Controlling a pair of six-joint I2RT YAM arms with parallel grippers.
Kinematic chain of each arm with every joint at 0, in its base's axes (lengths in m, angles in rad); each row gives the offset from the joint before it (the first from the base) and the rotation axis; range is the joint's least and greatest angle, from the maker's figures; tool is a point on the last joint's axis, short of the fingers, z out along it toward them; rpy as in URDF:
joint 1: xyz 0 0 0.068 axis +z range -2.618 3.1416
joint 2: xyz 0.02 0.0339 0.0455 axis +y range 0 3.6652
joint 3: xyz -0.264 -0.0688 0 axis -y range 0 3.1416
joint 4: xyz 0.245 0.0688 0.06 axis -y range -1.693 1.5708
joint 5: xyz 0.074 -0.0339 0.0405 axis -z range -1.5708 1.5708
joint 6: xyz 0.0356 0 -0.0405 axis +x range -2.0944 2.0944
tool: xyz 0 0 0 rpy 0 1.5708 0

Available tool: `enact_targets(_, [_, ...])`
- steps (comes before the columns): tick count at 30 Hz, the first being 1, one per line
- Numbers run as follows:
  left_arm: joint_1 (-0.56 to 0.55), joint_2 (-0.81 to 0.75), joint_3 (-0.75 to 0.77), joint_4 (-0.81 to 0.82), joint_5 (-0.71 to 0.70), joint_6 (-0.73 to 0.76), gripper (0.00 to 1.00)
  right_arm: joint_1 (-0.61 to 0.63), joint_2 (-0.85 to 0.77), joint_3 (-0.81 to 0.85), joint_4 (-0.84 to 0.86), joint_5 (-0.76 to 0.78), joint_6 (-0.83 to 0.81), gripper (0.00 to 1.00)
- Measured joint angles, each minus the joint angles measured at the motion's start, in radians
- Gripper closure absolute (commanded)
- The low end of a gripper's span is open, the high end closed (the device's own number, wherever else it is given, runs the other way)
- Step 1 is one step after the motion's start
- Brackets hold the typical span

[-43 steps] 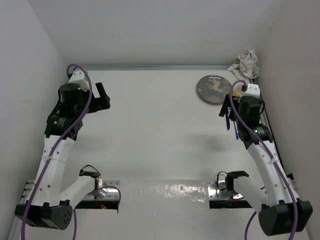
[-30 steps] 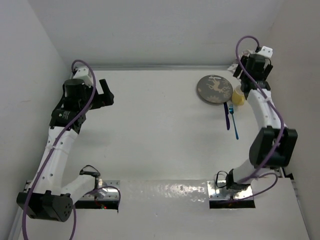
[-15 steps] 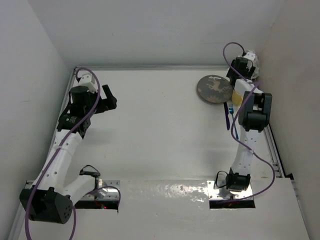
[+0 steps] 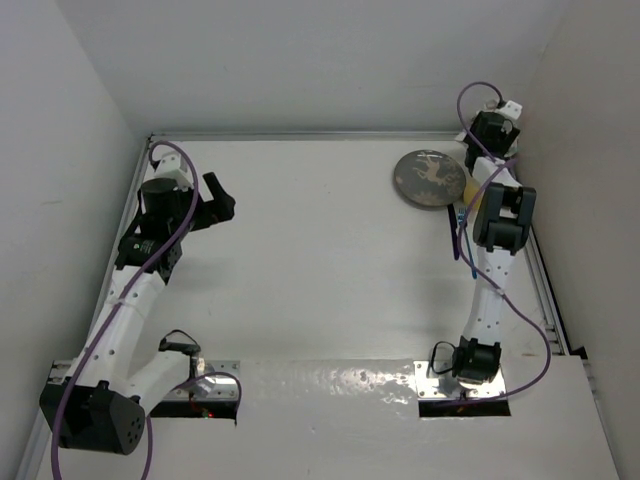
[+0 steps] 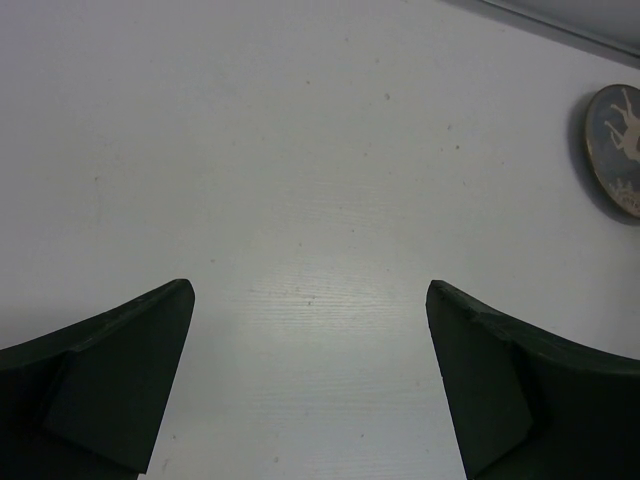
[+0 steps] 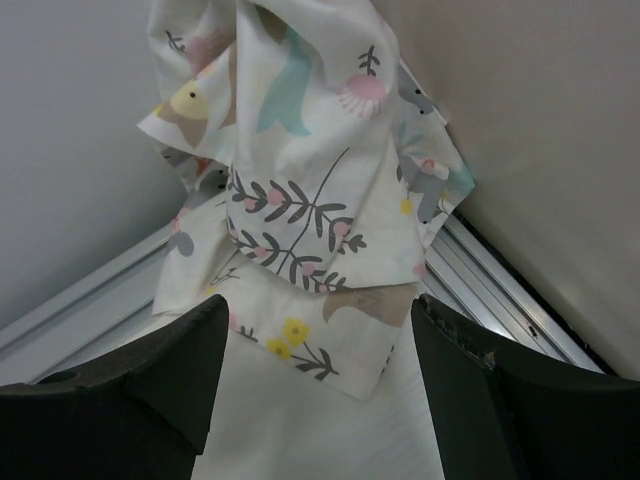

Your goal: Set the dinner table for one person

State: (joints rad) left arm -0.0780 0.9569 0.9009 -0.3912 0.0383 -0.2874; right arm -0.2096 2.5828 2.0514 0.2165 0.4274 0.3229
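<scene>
The white worktop (image 4: 320,280) lies under both arms and carries a grey plate (image 4: 428,179). The left tool (image 5: 308,292) hangs over bare worktop well to the left of the plate, its 2 fingers spread wide and holding nothing. The right tool (image 6: 318,305) is just beyond the plate on its right, also wide. A crumpled patterned cloth (image 6: 300,190) lies just ahead of its fingers, not gripped.

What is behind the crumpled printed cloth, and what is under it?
Behind the cloth the two walls meet in a corner. Its lower edge lies on the table and its metal rail. Anything beneath the folds is covered.
</scene>
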Motion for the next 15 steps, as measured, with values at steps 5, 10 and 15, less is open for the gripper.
enact_targets(5, [0.0, 0.0, -0.002, -0.003, 0.0, -0.014, 0.0, -0.011, 0.064, 0.038, 0.015, -0.018, 0.013, 0.28])
enact_targets(10, [0.0, 0.0, -0.002, -0.006, 0.0, -0.032, 0.0, -0.022, 0.106, 0.05, 0.029, -0.036, 0.02, 0.41])
enact_targets(15, [0.0, 0.002, -0.002, -0.008, 0.004, -0.052, 0.01, -0.033, 0.135, 0.079, 0.048, -0.05, 0.035, 0.8])
